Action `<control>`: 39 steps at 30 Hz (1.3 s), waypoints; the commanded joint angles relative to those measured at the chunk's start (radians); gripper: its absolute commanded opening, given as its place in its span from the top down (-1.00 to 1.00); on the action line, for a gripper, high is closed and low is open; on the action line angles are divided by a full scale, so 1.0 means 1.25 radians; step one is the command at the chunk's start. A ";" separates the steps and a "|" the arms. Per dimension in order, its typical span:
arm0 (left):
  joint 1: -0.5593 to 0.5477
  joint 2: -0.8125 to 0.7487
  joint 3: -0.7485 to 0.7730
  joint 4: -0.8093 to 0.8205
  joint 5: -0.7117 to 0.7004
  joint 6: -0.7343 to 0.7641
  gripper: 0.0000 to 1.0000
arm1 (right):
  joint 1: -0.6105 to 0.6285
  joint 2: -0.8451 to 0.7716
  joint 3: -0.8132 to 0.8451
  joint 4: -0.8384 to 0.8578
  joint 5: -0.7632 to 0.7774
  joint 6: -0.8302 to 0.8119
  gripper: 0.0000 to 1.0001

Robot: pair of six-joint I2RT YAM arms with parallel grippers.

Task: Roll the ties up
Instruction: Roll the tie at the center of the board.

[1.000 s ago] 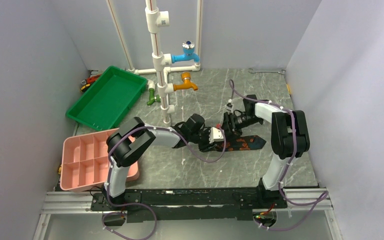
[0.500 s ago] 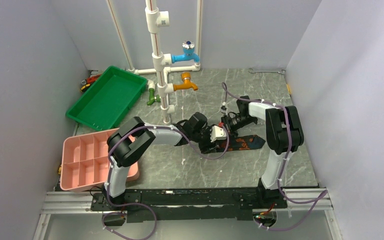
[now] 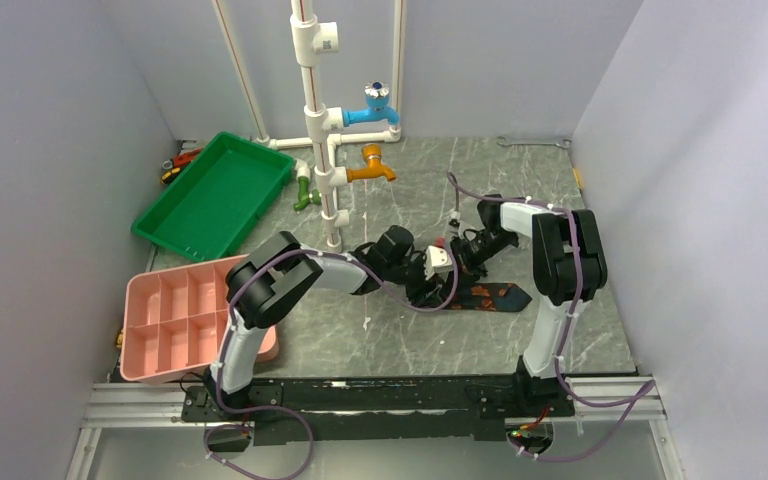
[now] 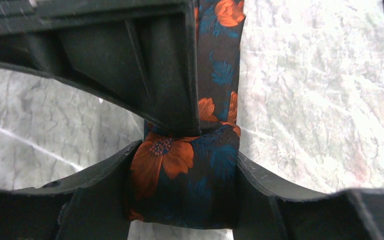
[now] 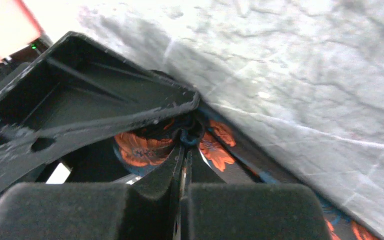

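Presently two black two-finger claws, the left claw (image 4: 187, 159) and the right claw (image 5: 185, 146), are meeting at one long narrow black fabric necktie with orange-red and blue flowers (image 4: 185, 192). The left claw is standing with its two fingers (image 4: 290, 200) apart, and the rolled end of the necktie is filling the gap between them, touching both inner faces. The right claw is reaching in from the opposite side with its jaws pressed together, its tips sitting at the core of the roll; whether any fabric is being pinched between them cannot be told. From the roll, the unrolled length is lying flat on the grey marble-patterned tabletop (image 3: 360, 330), running toward the right arm's side and ending in one pointed tip. The left wrist view is showing the roll's width and its contact with both fingers, which the overhead view is hiding under the two wrists. The right wrist view alone is showing the end face of the roll and the closed jaws. Only the overhead view is taking in the surroundings: well apart on the left, one green plastic tray (image 3: 215, 195) and one pink plastic compartment tray (image 3: 132, 300) are sitting. At the back, one white pipe stand (image 3: 310, 100) is carrying one blue tap (image 3: 375, 100), one orange tap (image 3: 372, 162) and one green tap (image 3: 305, 192).
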 commanded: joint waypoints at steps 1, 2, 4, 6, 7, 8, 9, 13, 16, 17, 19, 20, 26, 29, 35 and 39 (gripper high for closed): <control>-0.017 0.048 0.010 0.098 0.088 -0.072 -0.19 | 0.016 0.058 -0.018 0.042 0.217 -0.041 1.00; -0.021 0.052 0.012 0.091 0.083 -0.054 -0.12 | 0.017 0.066 -0.013 0.042 0.215 -0.040 1.00; -0.027 0.050 0.017 0.045 0.057 -0.005 0.06 | 0.017 0.072 -0.002 0.049 0.207 -0.042 1.00; -0.028 0.037 0.006 -0.013 0.008 0.039 0.29 | 0.019 0.074 0.016 0.053 0.183 -0.049 1.00; -0.027 0.025 -0.010 -0.047 -0.020 0.061 0.39 | 0.019 0.073 0.027 0.057 0.174 -0.047 1.00; -0.026 0.012 -0.030 -0.065 -0.051 0.080 0.46 | 0.020 0.074 0.039 0.061 0.164 -0.047 1.00; -0.026 -0.006 -0.052 -0.079 -0.073 0.094 0.52 | 0.021 0.075 0.056 0.064 0.142 -0.048 1.00; -0.021 -0.068 -0.135 -0.121 -0.158 0.109 0.67 | 0.024 0.099 0.145 0.021 0.085 -0.065 0.95; -0.017 -0.083 -0.172 -0.139 -0.188 0.081 0.75 | -0.008 0.065 0.164 -0.038 0.036 -0.102 0.59; -0.015 -0.081 -0.178 -0.142 -0.194 0.070 0.76 | -0.024 0.049 0.159 -0.057 0.021 -0.114 0.47; -0.011 -0.075 -0.179 -0.144 -0.189 0.047 0.79 | -0.052 0.023 0.143 -0.121 0.003 -0.171 0.34; -0.010 -0.072 -0.179 -0.141 -0.183 0.039 0.80 | -0.062 0.009 0.129 -0.134 0.013 -0.186 0.29; -0.009 -0.050 -0.146 -0.142 -0.159 0.043 0.81 | -0.076 -0.016 0.051 -0.166 0.079 -0.251 0.19; -0.009 -0.044 -0.127 -0.152 -0.158 0.052 0.81 | -0.077 -0.015 0.032 -0.166 0.105 -0.248 0.19; -0.008 -0.040 -0.118 -0.157 -0.156 0.054 0.80 | -0.077 -0.011 0.007 -0.146 0.157 -0.219 0.07; -0.008 -0.043 -0.123 -0.157 -0.158 0.052 0.79 | -0.093 -0.032 -0.006 -0.133 0.196 -0.210 0.08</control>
